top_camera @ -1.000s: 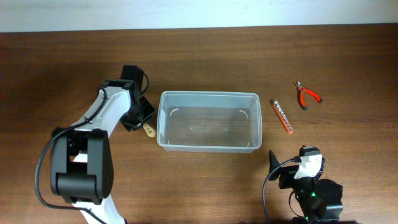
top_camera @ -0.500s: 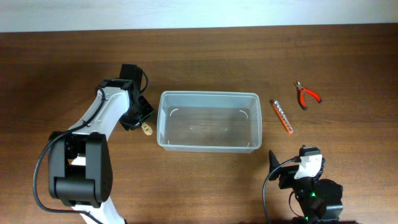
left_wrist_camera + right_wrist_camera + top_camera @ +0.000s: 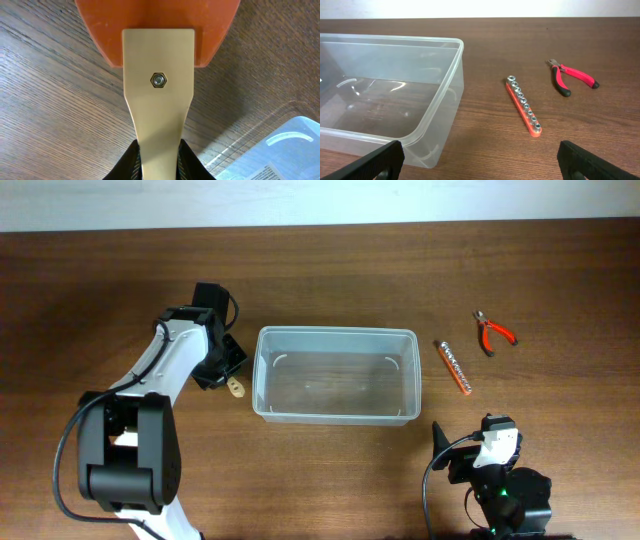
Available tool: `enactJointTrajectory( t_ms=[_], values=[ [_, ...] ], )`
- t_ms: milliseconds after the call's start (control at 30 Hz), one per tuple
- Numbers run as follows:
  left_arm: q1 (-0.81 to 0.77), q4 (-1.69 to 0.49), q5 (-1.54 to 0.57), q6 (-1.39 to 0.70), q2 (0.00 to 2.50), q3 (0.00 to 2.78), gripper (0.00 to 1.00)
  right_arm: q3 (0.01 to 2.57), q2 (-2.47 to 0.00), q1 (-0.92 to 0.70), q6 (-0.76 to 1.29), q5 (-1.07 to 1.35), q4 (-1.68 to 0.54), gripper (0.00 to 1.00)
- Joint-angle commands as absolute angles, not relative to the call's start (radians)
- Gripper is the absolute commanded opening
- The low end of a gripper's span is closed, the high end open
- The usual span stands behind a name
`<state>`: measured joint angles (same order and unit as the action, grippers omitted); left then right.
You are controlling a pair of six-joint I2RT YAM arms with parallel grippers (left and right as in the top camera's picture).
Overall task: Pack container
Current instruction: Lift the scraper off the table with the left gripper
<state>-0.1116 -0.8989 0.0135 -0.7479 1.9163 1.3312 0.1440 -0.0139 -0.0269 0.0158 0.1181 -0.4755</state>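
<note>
The clear plastic container (image 3: 335, 374) stands mid-table and holds nothing; it also shows in the right wrist view (image 3: 385, 95), and its corner shows in the left wrist view (image 3: 280, 155). My left gripper (image 3: 222, 375) is just left of the container, shut on the pale handle of a scraper (image 3: 159, 100) with an orange blade; the handle end (image 3: 237, 388) pokes out beside the container wall. My right gripper (image 3: 470, 455) is open and empty near the front edge, right of the container.
An orange socket-bit holder (image 3: 453, 367) lies right of the container, also in the right wrist view (image 3: 523, 105). Red-handled pliers (image 3: 493, 332) lie further right, also in the right wrist view (image 3: 572, 79).
The left arm shifted slightly between one second ago and half a second ago, with the scraper in its grip; since then nothing has moved. The right arm is still.
</note>
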Motion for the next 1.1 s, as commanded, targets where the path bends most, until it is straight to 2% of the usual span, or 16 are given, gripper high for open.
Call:
enactJointTrajectory(
  t_ms=[0,1067],
  values=[
    [-0.109,-0.903,0.051,-0.728,1.853,1.323,0.02,0.138,-0.006,-0.032,0.017,0.12,-0.475,0.99],
    [-0.109,-0.903,0.069,-0.702,1.777,1.324,0.02,0.138,-0.006,-0.032,0.016,0.12,-0.475,0.99]
  ],
)
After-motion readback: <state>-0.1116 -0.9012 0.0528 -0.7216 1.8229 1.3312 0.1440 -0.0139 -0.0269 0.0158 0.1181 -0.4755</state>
